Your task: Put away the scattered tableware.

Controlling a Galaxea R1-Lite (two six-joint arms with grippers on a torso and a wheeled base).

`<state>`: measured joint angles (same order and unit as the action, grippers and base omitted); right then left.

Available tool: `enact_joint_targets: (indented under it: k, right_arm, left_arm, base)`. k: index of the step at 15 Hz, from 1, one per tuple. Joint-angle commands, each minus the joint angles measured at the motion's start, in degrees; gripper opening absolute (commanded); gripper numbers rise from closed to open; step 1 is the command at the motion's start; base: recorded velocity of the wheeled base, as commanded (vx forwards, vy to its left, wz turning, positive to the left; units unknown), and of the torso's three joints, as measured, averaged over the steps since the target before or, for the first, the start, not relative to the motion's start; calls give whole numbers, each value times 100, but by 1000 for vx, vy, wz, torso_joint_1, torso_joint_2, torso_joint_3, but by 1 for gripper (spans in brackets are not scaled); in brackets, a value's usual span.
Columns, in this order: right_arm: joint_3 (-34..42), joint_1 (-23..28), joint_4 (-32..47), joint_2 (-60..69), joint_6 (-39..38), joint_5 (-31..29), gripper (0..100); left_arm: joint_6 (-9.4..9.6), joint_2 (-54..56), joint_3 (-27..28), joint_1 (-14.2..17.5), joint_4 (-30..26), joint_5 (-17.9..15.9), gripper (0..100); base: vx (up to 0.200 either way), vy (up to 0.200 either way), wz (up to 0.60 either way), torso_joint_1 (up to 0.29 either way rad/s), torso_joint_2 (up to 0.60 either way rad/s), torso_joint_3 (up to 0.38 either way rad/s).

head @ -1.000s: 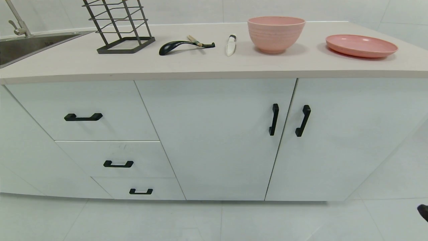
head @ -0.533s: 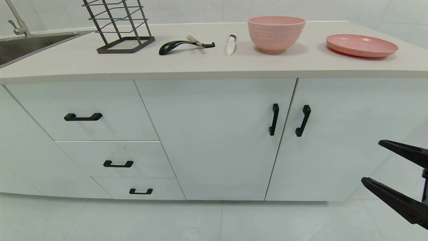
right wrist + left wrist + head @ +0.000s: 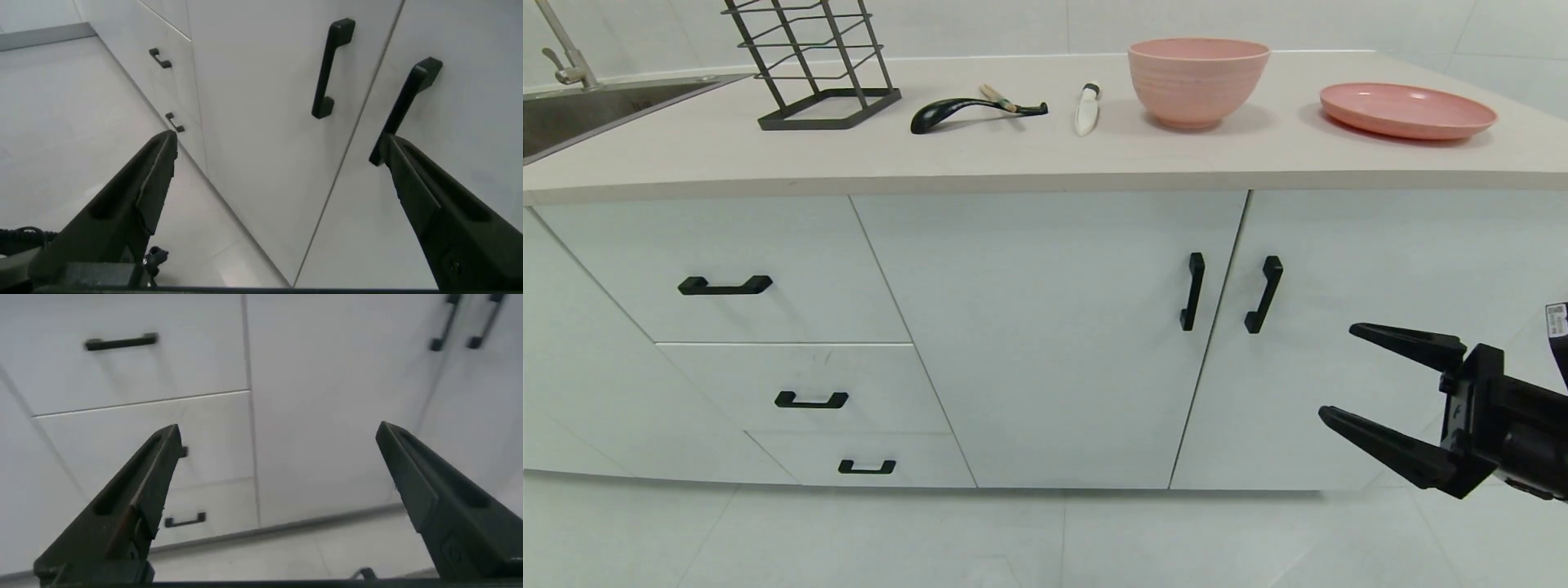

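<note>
We judge the task as not yet begun: nothing is stowed, and all the tableware lies on the counter (image 3: 1013,159) across the top of the head view.

1. The bowl (image 3: 1197,82) stands upright at upper centre-right.
2. The plate (image 3: 1407,110) lies at upper right, well apart from the bowl.
3. The knife (image 3: 1086,110) lies just left of the bowl.
4. The spoon (image 3: 968,112) lies left of the knife, its handle end touching or crossing the chopsticks (image 3: 1001,100); we cannot tell which.

The rack (image 3: 813,65) at upper left carries nothing. The doors (image 3: 1094,343) and drawers (image 3: 768,269) below the counter are shut.

The right pincer (image 3: 1337,370) is released and grasps nothing. It hangs at lower right, in front of the right door, below its handle (image 3: 1263,294) and apart from it. The left pincer (image 3: 278,431) is also released and empty, and faces the drawers.

All five pieces remain to be put away. We judge that a door or drawer must be opened first.
</note>
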<state>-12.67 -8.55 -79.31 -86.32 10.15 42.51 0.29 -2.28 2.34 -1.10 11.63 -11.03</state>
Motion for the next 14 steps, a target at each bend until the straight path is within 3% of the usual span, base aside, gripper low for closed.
enact_joint_targets:
  k: [1, 3, 5, 6, 7, 8, 9, 12, 14]
  right_arm:
    - [-175, -24, -5, -289, 13, 3, 100]
    - [-351, -33, -23, -491, 13, 3, 100]
    - [-412, -130, -49, -508, 13, 3, 100]
    - [-421, -147, -49, -500, 13, 3, 100]
    - [-421, -147, -49, -500, 13, 3, 100]
    - [-438, -156, -49, -517, 13, 3, 100]
    - [-438, -147, -49, -517, 13, 3, 100]
    - [-588, -112, -49, -535, 22, -6, 100]
    - [-1089, 11, -49, -860, 13, -15, 100]
  left_arm:
    - [15, -1143, 548, -576, -82, -444, 100]
    - [322, -2646, 1137, -1279, 287, -839, 100]
    - [498, -3780, 1497, -1657, 1061, -1323, 100]
    - [735, -4668, 1576, -1727, 1869, -1727, 100]
    - [841, -4922, 1559, -1727, 2115, -1859, 100]
    - [1157, -5669, 1515, -1727, 2757, -2219, 100]
    - [1324, -6144, 1533, -1727, 3109, -2439, 100]
    - [1632, -7454, 1708, -1973, 4207, -3212, 100]
    - [1570, -8535, 2148, -2114, 4787, -4117, 100]
  base:
    - [0, 0, 0, 0, 0, 0]
    - [0, 0, 0, 0, 0, 0]
    - [0, 0, 0, 0, 0, 0]
    - [0, 0, 0, 0, 0, 0]
    - [0, 0, 0, 0, 0, 0]
    - [0, 0, 0, 0, 0, 0]
    - [0, 0, 0, 0, 0, 0]
    - [0, 0, 0, 0, 0, 0]
    - [0, 0, 0, 0, 0, 0]
